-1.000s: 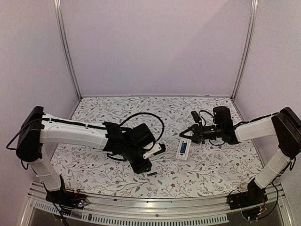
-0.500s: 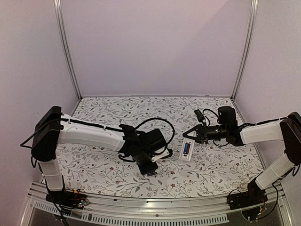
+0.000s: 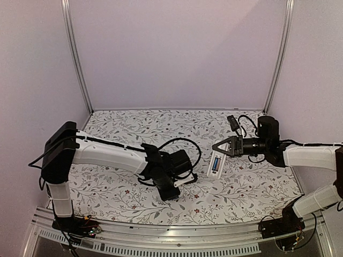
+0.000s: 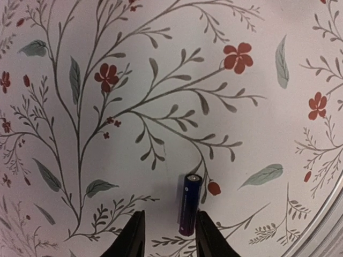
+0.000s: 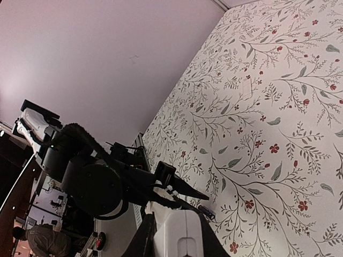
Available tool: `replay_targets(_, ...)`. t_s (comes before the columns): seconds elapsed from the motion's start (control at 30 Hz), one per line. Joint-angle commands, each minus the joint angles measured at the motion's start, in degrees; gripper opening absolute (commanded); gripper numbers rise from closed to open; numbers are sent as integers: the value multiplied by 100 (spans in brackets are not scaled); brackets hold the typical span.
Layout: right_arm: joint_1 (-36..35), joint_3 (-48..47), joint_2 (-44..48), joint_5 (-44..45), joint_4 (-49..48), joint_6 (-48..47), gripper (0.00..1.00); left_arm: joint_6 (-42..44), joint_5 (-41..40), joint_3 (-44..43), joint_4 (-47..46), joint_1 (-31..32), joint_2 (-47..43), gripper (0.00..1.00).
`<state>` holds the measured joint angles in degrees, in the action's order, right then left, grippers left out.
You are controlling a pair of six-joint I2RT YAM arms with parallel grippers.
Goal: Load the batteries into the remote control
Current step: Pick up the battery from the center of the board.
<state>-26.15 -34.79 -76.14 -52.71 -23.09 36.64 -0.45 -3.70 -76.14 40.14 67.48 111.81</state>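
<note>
The step in hand is the pick-up of the blue battery (image 4: 189,204), which lies flat on the tabletop (image 3: 107,193) close to the near edge, about midway along it. The left end effector (image 4: 169,241) hangs just above it, released, its two fingers spread with the battery lying lengthwise in the gap.

The battery sits hard against one finger rather than in the middle of the gap. A small sideways shift before descending would probably let both fingers meet it together and keep the thin cylinder from rolling or being flicked away. Closing across its middle, gently and low near the tabletop, looks like the safest grip. Leaving one end sticking out should make seating it in the bay easier. The other battery is already in the remote's battery bay.

The left arm reaches from its base at the near left corner in a long, low line toward the middle of the near edge, its wrist bent so the fingers point straight down.

The right arm stretches from the near right corner inward, forearm roughly level. The right end effector (image 5: 176,240) is clenched on one end of the remote (image 3: 215,164), which seems held clear of the tabletop right of centre. A blue patch on it faces the overhead camera. The open battery bay is turned toward that camera.
</note>
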Motion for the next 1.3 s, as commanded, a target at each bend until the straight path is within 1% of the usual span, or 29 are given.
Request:
replay_targets(0.0,46,60,104,68,105,-105,0,152,-2,-162,143,124,189,32)
replay_targets(0.23,37,159,295,99,112,-254,0,232,-103,-307,238,179,337,31)
replay_targets(0.33,38,214,464,160,114,-338,0,266,-110,-384,289,248,458,28)
replay_targets(0.43,34,279,612,241,121,-430,0,298,-136,-463,341,316,580,23)
replay_targets(0.67,38,470,1113,498,158,-655,0,244,-261,-382,294,321,587,1)
replay_targets(0.7,32,480,1198,560,211,-679,0,186,-303,-314,241,293,525,0)
replay_targets(0.77,36,462,1278,677,339,-730,0,75,-311,-172,83,167,325,0)
replay_targets(0.87,34,418,1185,757,374,-676,0,-328,-271,76,-273,-146,-198,0)
replay_targets(1.0,34,285,820,848,336,-413,0,-725,-103,588,-1236,-538,-1224,0)
replay_targets(1.13,24,185,341,930,-63,21,0,-1057,-258,1099,-2165,-751,-2153,0)
replay_targets(1.27,-129,157,-168,1034,-874,632,0,-1369,-421,1409,-2966,-783,-2844,0)
